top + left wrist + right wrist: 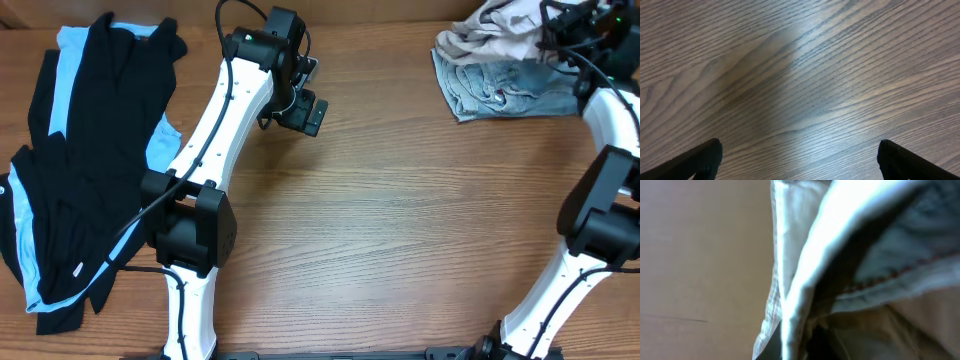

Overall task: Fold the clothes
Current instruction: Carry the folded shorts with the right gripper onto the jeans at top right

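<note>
Overhead: khaki shorts (490, 35) crumpled over denim shorts (500, 92) at the worktop's (400, 230) far right corner, right hand (555, 35) in the heap; black garment (80, 170) along the left edge.
Left wrist: left hand (800, 167) spread wide above bare woodgrain.
Right wrist: blurred; right hand closed, seemingly pinching soft, seamed khaki. Best to lift it clear, then spread it flat.

A broad brown wood-grain laminate table top (400, 220) fills the overhead view, its grain running left to right. Close up in the left wrist view the grain looks greyer, and a pale bluish streak of reflected light (805, 45) crosses it from far to near. A plain blurred tan surface (700, 255) fills the left of the right wrist view, marked by one faint dark line
</note>
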Controlling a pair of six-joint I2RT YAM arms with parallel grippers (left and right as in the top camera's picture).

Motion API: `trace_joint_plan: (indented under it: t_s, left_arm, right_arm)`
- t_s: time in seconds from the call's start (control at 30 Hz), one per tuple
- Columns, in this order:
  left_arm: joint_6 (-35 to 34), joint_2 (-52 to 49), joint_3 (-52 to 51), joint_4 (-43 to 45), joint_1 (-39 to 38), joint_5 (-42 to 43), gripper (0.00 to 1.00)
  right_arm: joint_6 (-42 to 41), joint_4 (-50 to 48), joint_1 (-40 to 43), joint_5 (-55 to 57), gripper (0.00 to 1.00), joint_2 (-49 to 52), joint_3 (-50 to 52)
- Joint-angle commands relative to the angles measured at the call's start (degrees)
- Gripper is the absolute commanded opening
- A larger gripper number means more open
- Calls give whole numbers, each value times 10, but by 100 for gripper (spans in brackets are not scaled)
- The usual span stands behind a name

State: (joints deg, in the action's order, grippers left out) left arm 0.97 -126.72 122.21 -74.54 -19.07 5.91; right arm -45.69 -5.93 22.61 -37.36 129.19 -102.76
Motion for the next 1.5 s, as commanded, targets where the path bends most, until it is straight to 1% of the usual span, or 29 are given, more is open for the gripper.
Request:
trace_joint_plan:
  t_s: [0.0,0.03,0.07,0.1,0.17,0.2,0.23,0.27,0.3,0.37,0.43,0.47,0.6,0.67,0.8,0.87,0.93,1.0,1.03,1.1,1.17,1.23,1.33,1.47]
  left_arm:
    - [-10,0,-2,2,3,1,100]
    - [-10,0,-2,2,3,1,100]
    - [-10,0,-2,2,3,1,100]
    - [-10,0,-2,2,3,1,100]
    - [-10,0,-2,3,3,1,100]
    - [-10,0,-2,3,3,1,100]
    - [-10,0,-2,4,3,1,100]
    - [-10,0,-2,5,3,1,100]
    - [-10,0,-2,6,3,1,100]
    - [-10,0,-2,8,3,1,100]
    - [-10,-1,-2,10,3,1,100]
    - [-10,-1,-2,10,3,1,100]
    - [-10,-2,-2,10,3,1,100]
    - [-10,-3,-2,9,3,1,100]
    - [-10,-3,-2,9,3,1,100]
    - [-10,-4,-2,9,3,1,100]
    - [-10,-4,-2,9,3,1,100]
    - [-10,-4,-2,10,3,1,100]
    - [-10,-4,-2,11,3,1,100]
    - [-10,-4,-2,12,3,1,100]
    - [-10,-4,-2,12,3,1,100]
    - [-10,-4,-2,11,3,1,100]
    - [-10,-4,-2,11,3,0,100]
    - [-10,-4,-2,11,3,1,100]
  right_arm:
    - [31,75,39,-66,4,-12,-20]
    - [39,106,46,-76,4,-12,-20]
    - [75,168,57,-89,4,-12,-20]
    - [125,252,67,-88,4,-12,-20]
    - [180,346,73,-63,4,-12,-20]
    - [200,382,74,-44,8,-12,-20]
    - [221,420,74,-23,18,-12,-20]
    - [240,455,74,-1,45,-12,-20]
    - [252,478,74,13,59,-12,-20]
    - [273,530,74,46,77,-12,-20]
    - [287,560,74,50,83,-12,-20]
    - [292,572,74,50,85,-14,-20]
    - [307,592,74,52,88,-33,-20]
    - [328,603,74,60,91,-65,-24]
    - [356,614,64,94,93,-123,-31]
    - [390,599,50,103,94,-164,-31]
    - [400,575,32,128,96,-191,-31]
    - [408,535,9,169,100,-203,-31]
    - [416,508,-8,199,100,-203,-31]
    - [417,450,-37,277,100,-189,-30]
    - [417,375,-69,369,100,-154,-30]
    - [417,325,-83,422,100,-120,-30]
    - [417,280,-87,449,100,-62,-30]
    - [414,290,-85,449,100,12,-30]
